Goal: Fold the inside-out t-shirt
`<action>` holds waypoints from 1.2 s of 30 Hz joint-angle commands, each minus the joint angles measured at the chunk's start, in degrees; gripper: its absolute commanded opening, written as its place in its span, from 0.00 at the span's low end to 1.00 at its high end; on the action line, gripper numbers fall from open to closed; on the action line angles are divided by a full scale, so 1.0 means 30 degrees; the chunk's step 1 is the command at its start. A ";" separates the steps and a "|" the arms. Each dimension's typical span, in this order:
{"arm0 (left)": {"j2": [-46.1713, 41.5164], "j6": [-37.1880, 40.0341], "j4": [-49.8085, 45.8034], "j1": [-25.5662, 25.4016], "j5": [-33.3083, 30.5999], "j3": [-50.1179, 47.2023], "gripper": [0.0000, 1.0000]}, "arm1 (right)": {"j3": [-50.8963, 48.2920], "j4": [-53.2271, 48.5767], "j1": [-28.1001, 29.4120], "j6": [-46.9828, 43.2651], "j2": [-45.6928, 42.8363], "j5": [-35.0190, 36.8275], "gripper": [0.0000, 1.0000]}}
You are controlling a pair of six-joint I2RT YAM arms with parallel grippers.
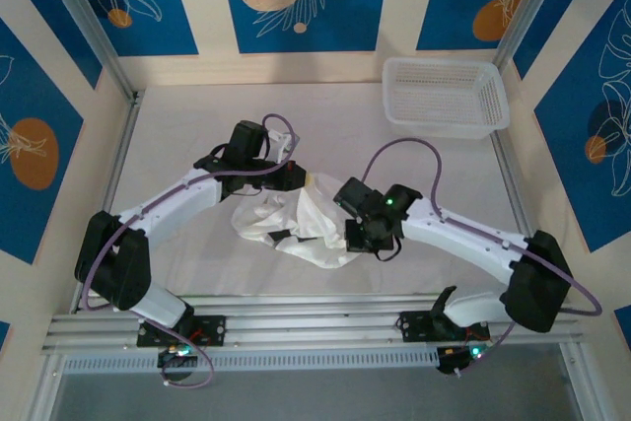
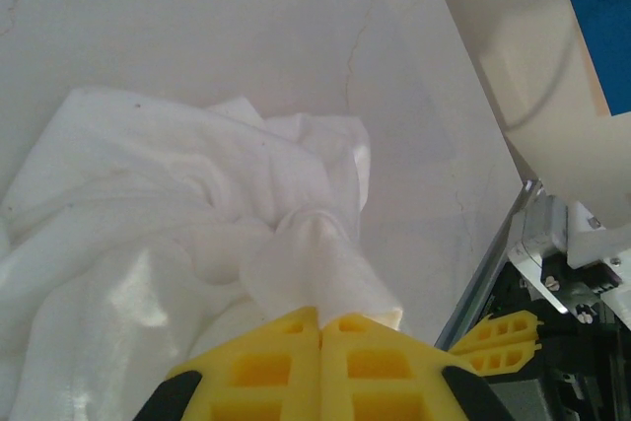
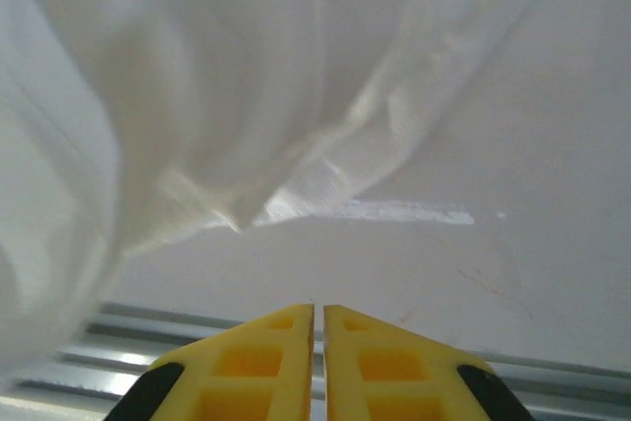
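Note:
The inside-out t-shirt [image 1: 308, 222] lies crumpled in a white heap at the middle of the table, between my two grippers. My left gripper [image 1: 296, 177] is at the heap's far edge. In the left wrist view its yellow jaws [image 2: 320, 311] are pressed together on a pinched twist of the t-shirt [image 2: 315, 244]. My right gripper [image 1: 353, 240] hangs at the heap's right side, pointing almost straight down. Its jaws [image 3: 318, 308] stand almost together with nothing between them. A fold of the t-shirt [image 3: 197, 96] hangs blurred above and left of them, apart from the fingertips.
A white mesh basket [image 1: 444, 96] stands at the back right corner. Aluminium rails [image 1: 315, 308] run along the near edge, and frame posts [image 1: 118, 145] line the left side. The white tabletop [image 1: 177, 125] lies bare around the heap.

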 commanded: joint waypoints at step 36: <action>-0.5976 0.4026 0.2395 -0.2893 -0.5678 -0.3686 0.46 | -0.1579 1.2289 -0.8209 0.4062 0.0996 -0.9170 0.54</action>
